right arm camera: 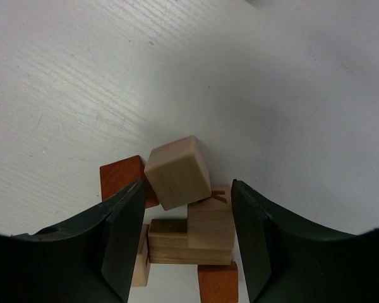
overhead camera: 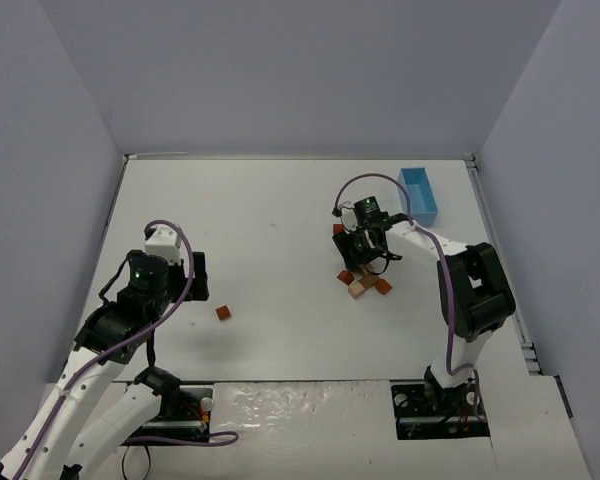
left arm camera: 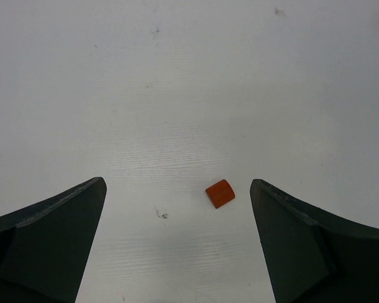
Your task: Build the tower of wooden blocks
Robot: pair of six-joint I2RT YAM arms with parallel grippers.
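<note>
Left pincer [left arm camera: 178,183]: mine, spread wide and empty. It hangs high and tilted, off to the left of one loose orange block [left arm camera: 220,193] on the table [left arm camera: 177,76].
Right pincer [right arm camera: 188,186]: mine, half spread around a tilted tan cube [right arm camera: 177,170] atop the tower [right arm camera: 191,243]. Seemingly unclamped, since I see a gap at one finger.

left arm [overhead camera: 80,385], lower left: white links, black joints | right arm [overhead camera: 452,345], right: same | lilac cable [overhead camera: 185,262] along each | green wrist light [overhead camera: 137,269] on both | left hand [left arm camera: 177,183], right hand [right arm camera: 186,189]: dark matte wedge fingers
</note>
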